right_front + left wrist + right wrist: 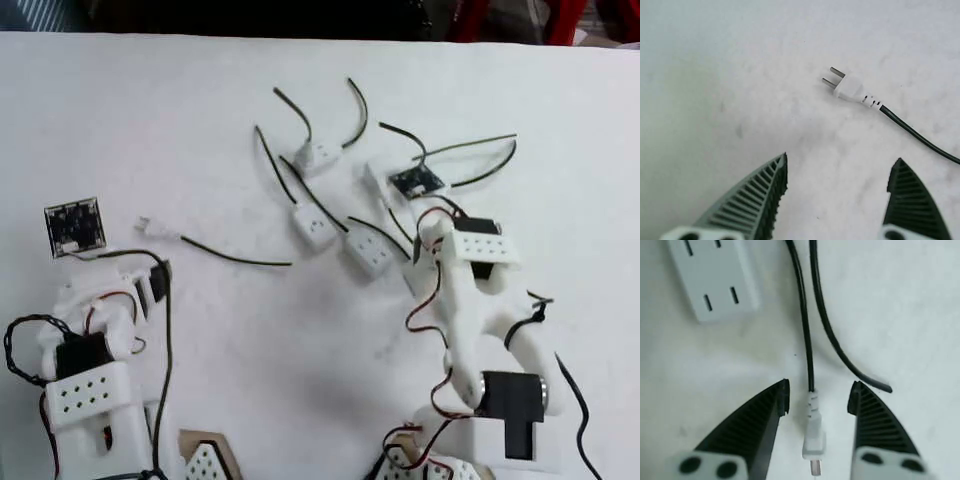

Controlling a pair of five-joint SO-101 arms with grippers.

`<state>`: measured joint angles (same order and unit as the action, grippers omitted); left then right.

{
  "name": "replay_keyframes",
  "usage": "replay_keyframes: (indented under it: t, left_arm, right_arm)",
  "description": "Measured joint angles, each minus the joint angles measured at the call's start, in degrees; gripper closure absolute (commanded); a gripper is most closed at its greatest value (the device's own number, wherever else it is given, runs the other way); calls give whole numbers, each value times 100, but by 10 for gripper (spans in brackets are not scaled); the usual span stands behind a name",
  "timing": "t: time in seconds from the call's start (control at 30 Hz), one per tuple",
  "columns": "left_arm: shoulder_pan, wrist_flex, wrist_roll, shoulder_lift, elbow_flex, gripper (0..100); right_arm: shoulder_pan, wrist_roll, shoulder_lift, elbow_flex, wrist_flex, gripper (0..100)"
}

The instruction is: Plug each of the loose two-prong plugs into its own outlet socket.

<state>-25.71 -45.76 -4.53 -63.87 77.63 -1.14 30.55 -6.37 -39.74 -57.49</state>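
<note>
Two-prong plug [851,88], white body, black cord [920,140]: lies flat on the table [715,75] with its prongs bare, ahead of the left gripper [842,160] and apart from it. The left gripper's fingers are spread wide with nothing between them. In the high view this plug [148,228] sits just beyond the left arm, well apart from the sockets.

Second plug [813,432]: flat on the table between the fingers of the right gripper [817,390], which stand apart on either side and do not touch it. Its prong end points back toward the wrist, away from the socket block [715,280] lying beyond.

Step in hand (judgement): pre-grasp on the second plug by the right arm. One plug is seated in the upper block, as far as I can see. The next move calls for pinching the white body squarely, lifting, then turning the prongs round to face a slot pair before pushing in. The block looks loose on the table, so it may slide under the push.

Counts:
- loose plugs: 2
- socket blocks, high view: 3 clear, namely upper block [318,155], middle block [315,227], third block [370,250]. A fourth white shape by the right arm is partly hidden; cannot tell.
- slot pairs showing on the block in the right wrist view: 2
- loose cord end [882,386]: 1, just beside the right gripper
- patterned square board [75,225]: 1, part of the left arm's wrist camera
- dark patterned board [415,180]: 1, part of the right arm's wrist camera
</note>
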Motion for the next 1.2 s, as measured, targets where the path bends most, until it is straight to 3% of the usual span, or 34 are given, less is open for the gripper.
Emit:
replay_keyframes:
  t: [0.23, 0.4, 0.73, 1.07, 1.2]
  left_arm:
    - [0, 0, 0, 0, 0, 684]
    - [0, 0, 0, 0, 0, 684]
    - [0, 0, 0, 0, 0, 684]
    - [0, 0, 0, 0, 0, 684]
    - [0, 0, 0, 0, 0, 684]
  right_arm:
    - [-18, 9, 1099, 378, 141, 828]
    - [-141, 9, 1556, 941, -290, 990]
    - [18, 9, 1152, 985, -1099, 980]
    - [1442, 9, 264, 985, -1609, 976]
    - [1714, 0, 229, 985, -1591, 865]
